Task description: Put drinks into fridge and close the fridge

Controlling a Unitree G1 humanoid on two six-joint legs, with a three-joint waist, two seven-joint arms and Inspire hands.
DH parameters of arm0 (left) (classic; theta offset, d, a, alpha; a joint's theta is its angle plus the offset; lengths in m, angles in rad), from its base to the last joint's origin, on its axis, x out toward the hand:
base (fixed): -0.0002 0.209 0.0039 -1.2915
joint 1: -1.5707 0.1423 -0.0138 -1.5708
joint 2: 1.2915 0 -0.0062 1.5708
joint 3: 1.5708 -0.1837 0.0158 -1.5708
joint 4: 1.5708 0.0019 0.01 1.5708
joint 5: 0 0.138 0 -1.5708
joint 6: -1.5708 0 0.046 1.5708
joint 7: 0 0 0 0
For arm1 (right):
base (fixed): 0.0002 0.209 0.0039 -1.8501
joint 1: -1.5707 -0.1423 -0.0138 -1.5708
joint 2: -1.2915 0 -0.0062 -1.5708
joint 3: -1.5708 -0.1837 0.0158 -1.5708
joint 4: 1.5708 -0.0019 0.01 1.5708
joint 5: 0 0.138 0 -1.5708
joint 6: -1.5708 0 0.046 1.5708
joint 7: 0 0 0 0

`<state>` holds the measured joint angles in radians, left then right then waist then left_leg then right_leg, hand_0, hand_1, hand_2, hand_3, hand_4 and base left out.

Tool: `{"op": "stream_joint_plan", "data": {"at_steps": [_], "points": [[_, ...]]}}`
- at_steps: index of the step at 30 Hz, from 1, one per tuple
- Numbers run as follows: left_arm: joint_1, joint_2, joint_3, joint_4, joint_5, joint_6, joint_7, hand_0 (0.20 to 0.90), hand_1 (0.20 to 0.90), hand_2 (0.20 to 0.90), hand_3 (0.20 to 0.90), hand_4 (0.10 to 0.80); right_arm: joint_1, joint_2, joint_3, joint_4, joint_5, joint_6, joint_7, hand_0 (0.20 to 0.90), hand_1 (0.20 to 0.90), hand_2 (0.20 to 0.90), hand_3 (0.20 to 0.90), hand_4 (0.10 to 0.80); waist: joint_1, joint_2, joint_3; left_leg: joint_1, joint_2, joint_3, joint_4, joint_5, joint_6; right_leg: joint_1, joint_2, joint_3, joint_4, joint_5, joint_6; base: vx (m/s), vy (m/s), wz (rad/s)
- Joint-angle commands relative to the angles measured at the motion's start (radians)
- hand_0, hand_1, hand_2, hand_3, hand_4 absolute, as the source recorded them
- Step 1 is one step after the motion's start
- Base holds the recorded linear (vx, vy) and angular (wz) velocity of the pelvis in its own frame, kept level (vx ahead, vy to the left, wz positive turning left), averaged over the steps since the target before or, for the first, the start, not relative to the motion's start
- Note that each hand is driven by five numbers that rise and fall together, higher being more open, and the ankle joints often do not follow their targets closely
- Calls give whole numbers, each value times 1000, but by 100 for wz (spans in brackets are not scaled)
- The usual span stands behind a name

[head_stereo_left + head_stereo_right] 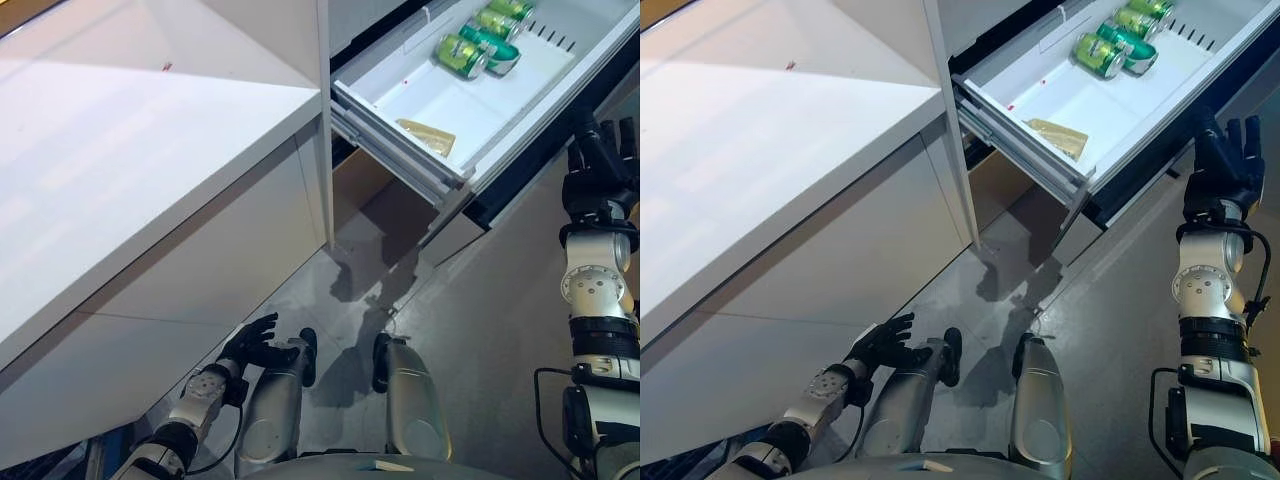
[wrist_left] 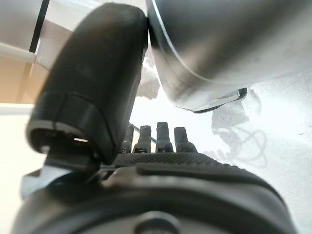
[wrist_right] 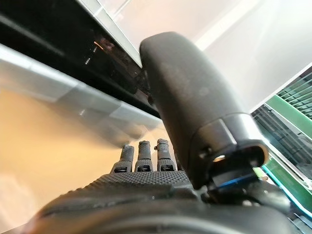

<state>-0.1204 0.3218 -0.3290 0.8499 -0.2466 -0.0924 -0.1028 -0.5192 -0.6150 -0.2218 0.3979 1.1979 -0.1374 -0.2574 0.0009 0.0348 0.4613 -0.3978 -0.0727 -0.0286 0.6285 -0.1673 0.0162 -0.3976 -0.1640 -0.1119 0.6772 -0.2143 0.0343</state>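
Green cans (image 1: pixel 462 55) lie on their sides at the back of the open white fridge drawer (image 1: pixel 440 100), at the upper right. My right hand (image 1: pixel 600 165) is raised beside the drawer's dark front panel (image 3: pixel 58 44), fingers (image 3: pixel 141 158) straight and holding nothing; I cannot tell if it touches the panel. My left hand (image 1: pixel 252 345) hangs low by my side, fingers relaxed and empty; it also shows in the left wrist view (image 2: pixel 87 92).
A flat tan packet (image 1: pixel 428 137) lies at the front of the drawer. A white counter (image 1: pixel 120 150) with white cabinet fronts takes up the left side. A brown recess (image 1: pixel 365 195) opens under the drawer. Grey floor (image 1: pixel 470 330) lies below.
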Motion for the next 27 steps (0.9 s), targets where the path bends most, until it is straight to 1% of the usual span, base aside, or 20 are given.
{"op": "stream_joint_plan", "data": {"at_steps": [1, 8, 11, 15, 17, 21, 24, 27], "points": [[117, 43, -45, -21, 19, -1, 15, 900, 900, 900, 900, 800, -154, -41, 137, -28, 12, 40, 114, 900, 900, 900, 900, 800, 85, 4, -15, 56, -68, 9, -19, -106, 86, 42, 49, -62, 75, -87, -95, -13, 62, 3], [125, 45, -64, -40, 1, -4, 9, 900, 900, 900, 900, 800, -283, -65, 221, 75, -74, 78, 142, 900, 900, 900, 900, 800, 123, 24, -5, 50, -80, -19, -36, -83, 77, 39, 33, -77, 89, -93, -99, 23, 46, 9], [131, 55, -73, -46, -1, 5, 0, 900, 900, 900, 900, 800, -360, -103, 285, 172, -225, 69, 146, 900, 900, 900, 900, 800, 146, 30, -7, 64, -83, -35, -61, -70, 71, 54, 24, -89, 85, -97, -100, 56, 32, 15], [150, 63, -79, -48, -6, -3, -3, 900, 900, 900, 900, 800, -428, -149, 337, 260, -266, 89, 163, 900, 900, 900, 900, 800, 171, 34, -14, 90, -83, -53, -102, -53, 68, 85, 11, -107, 66, -97, -97, 72, 33, 35], [155, 66, -79, -41, -9, -11, -6, 900, 900, 900, 900, 800, -447, -153, 345, 291, -261, 85, 157, 900, 900, 900, 900, 800, 181, 35, -19, 105, -82, -61, -125, -46, 65, 105, 6, -115, 50, -95, -93, 73, 29, 25], [159, 71, -78, -40, -6, -5, -10, 900, 900, 900, 900, 800, -473, -150, 353, 328, -276, 82, 139, 900, 900, 900, 900, 800, 196, 35, -28, 131, -79, -74, -155, -38, 61, 138, -2, -129, 20, -90, -86, 56, 8, 24], [163, 77, -75, -37, 7, -4, -19, 900, 900, 900, 900, 800, -481, -153, 352, 343, -282, 79, 123, 900, 900, 900, 900, 800, 204, 32, -38, 153, -75, -81, -178, -33, 59, 169, -1, -138, -15, -80, -79, 44, -17, 24], [168, 82, -71, -34, 18, 0, -27, 900, 900, 900, 900, 800, -477, -151, 344, 347, -284, 69, 96, 900, 900, 900, 900, 800, 204, 27, -48, 173, -71, -82, -192, -34, 59, 192, 2, -136, -47, -70, -70, 30, -20, 15]]}}
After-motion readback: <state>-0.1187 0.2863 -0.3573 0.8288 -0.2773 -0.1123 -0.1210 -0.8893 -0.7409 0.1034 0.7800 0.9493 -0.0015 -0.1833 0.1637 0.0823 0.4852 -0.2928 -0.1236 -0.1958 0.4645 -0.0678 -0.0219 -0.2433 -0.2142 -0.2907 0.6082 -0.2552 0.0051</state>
